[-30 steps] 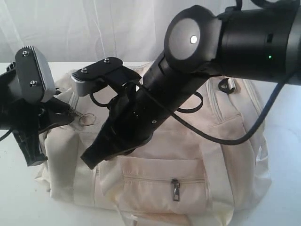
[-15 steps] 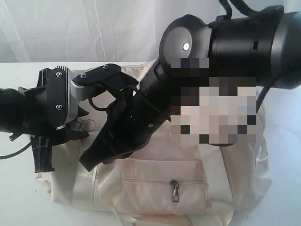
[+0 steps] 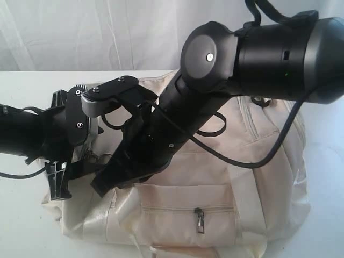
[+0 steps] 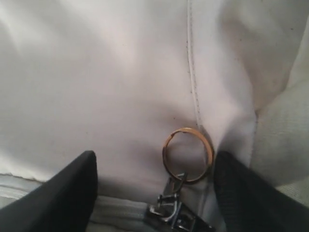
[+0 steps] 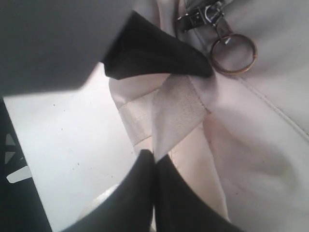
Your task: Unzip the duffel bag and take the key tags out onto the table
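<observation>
Left gripper point(image 4: 153, 169) has advanced rightward onto the duffel bag point(image 3: 258, 161), which lies on the table point(image 3: 21, 226). Its jaws are apart, straddling the zipper ring point(image 4: 187, 154). Right gripper point(image 5: 154, 157) pinches the bag's webbing point(image 5: 176, 108) (key tags unseen). Unzipping looks imminent.

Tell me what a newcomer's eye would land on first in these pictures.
The bulky black right arm dominates the exterior view, reaching diagonally across the cream duffel bag on the white table. Next comes the brass ring on the zipper pull, sitting between the open fingers of the left gripper. The right gripper pinches a webbing strap.
</observation>
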Controlling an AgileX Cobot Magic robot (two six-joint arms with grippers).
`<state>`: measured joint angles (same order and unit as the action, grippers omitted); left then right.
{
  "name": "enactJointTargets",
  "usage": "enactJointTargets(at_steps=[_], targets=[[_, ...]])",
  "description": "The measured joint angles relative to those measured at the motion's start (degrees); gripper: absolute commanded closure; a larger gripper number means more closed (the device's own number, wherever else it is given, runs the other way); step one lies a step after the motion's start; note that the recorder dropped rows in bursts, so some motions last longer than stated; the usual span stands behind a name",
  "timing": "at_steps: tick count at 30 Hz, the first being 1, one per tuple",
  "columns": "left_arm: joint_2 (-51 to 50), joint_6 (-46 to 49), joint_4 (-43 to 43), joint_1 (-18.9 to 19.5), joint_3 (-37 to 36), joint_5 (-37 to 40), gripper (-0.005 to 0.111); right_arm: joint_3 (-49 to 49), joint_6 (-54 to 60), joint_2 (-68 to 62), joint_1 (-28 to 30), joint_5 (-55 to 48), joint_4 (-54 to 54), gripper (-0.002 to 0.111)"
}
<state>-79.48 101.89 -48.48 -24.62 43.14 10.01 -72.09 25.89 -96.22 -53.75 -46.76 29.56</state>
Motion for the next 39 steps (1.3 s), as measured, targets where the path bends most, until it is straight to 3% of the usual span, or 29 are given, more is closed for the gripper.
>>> enactJointTargets(at_steps=[4,8,11,16,21,25,29,39], targets=[[0.84,-1.22,0.0,0.0,0.0,-0.77,0.035,0.0,-0.36,0.0,0.0,-0.33,0.0,0.096],[4.12,-5.09,0.12,0.0,0.0,-2.25,0.035,0.0,-0.36,0.0,0.0,-0.81,0.0,0.068],[7.79,-9.01,0.12,0.0,0.0,-3.04,0.035,0.0,-0.36,0.0,0.0,-0.81,0.0,0.055],[13.89,-18.42,0.12,0.0,-0.73,-3.26,0.035,0.0,-0.89,0.1,0.0,-0.62,-1.44,0.053],[20.39,-29.0,0.33,0.0,-3.0,2.86,0.036,0.0,-8.54,2.51,0.0,0.18,-12.6,0.053],[23.13,-45.08,1.19,0.0,-5.15,9.17,0.042,-0.25,-17.48,5.23,0.0,3.18,-23.39,0.053],[23.35,-54.16,3.85,0.0,-7.47,10.29,0.042,-0.25,-20.93,6.24,0.0,7.18,-27.17,0.053],[19.94,-63.09,4.62,0.0,-10.89,8.49,0.042,-4.01,-21.81,2.8,1.19,7.52,-28.78,0.054]])
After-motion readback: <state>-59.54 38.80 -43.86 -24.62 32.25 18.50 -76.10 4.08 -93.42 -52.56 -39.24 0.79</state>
